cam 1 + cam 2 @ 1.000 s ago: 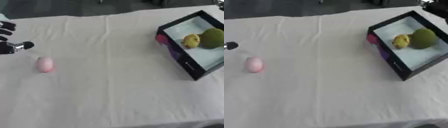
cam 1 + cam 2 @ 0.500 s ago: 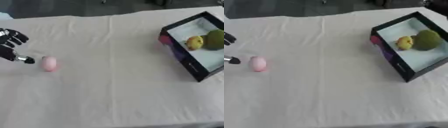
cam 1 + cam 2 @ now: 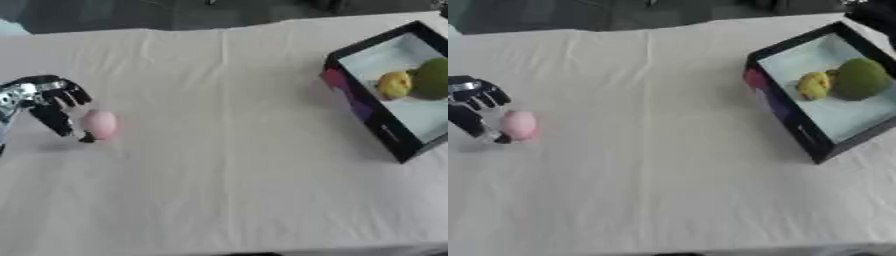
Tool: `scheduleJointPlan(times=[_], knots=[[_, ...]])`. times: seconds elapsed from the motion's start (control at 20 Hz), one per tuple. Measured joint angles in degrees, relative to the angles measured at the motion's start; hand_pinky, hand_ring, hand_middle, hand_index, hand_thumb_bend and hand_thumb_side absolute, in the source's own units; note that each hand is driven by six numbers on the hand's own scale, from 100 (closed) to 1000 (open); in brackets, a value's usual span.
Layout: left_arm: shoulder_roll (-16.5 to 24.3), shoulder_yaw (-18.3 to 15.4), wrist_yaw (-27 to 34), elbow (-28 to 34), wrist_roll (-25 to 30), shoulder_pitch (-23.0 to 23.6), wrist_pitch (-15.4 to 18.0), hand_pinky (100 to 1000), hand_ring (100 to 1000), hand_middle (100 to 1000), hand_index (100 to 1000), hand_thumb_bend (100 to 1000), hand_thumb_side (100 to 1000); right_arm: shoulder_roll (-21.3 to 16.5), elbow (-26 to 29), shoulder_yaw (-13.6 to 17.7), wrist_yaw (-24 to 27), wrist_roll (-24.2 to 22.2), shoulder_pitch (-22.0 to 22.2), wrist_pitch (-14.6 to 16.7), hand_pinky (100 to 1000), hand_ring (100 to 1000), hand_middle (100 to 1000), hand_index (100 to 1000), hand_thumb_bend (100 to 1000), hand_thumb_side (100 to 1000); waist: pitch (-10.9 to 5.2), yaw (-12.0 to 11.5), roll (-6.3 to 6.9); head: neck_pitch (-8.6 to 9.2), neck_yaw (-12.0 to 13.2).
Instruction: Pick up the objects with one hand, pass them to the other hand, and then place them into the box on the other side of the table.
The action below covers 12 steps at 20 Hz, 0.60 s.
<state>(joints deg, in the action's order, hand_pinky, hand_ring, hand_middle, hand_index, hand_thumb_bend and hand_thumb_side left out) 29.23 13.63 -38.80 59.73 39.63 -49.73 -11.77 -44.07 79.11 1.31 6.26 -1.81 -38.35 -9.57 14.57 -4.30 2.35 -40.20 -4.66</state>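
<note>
Pink, egg-shaped object (image 3: 99, 123) on white tablecloth (image 3: 227, 165), far left of the box and well apart from it. Likely light, smooth and prone to rolling; best taken across its middle, thumb on one flank, fingers on the other. Left hand (image 3: 48, 102) just left of the object, fingers (image 3: 72, 96) spread and partly bent around its side, thumb low and at most touching it, not yet closed. Farther right, black box (image 3: 785, 112) holding yellow fruit (image 3: 815, 85) and green fruit (image 3: 860, 78). Right hand only partly in view, at the top right edge of the right eye view.
</note>
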Motion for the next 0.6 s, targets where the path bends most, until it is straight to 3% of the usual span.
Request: scheduleJointPlan(times=[0.15,0.35,0.6], knots=[[-1.03,0.5,-3.13,-0.46,-1.79,-0.31,0.08,837,823,748,762,488,100,0.04,-0.09,-0.01,-0.03,-0.17,0.0,-0.04,939,928,904,916,100,493,0.0,0.05,0.02,-0.01,0.04],[-1.96,0.86,-5.82,-0.54,-4.9,-0.31,-0.41,820,786,695,691,242,100,0.07,-0.36,-0.02,-0.03,-0.28,0.02,-0.1,939,927,904,915,100,492,0.0,0.07,0.04,-0.02,0.05],[-2.15,1.56,-5.48,2.69,-6.27,0.48,-0.6,765,732,644,641,169,100,0.19,-0.35,-0.25,-0.01,-0.37,0.03,-0.14,938,925,902,913,100,488,0.0,0.06,0.03,-0.03,0.04]])
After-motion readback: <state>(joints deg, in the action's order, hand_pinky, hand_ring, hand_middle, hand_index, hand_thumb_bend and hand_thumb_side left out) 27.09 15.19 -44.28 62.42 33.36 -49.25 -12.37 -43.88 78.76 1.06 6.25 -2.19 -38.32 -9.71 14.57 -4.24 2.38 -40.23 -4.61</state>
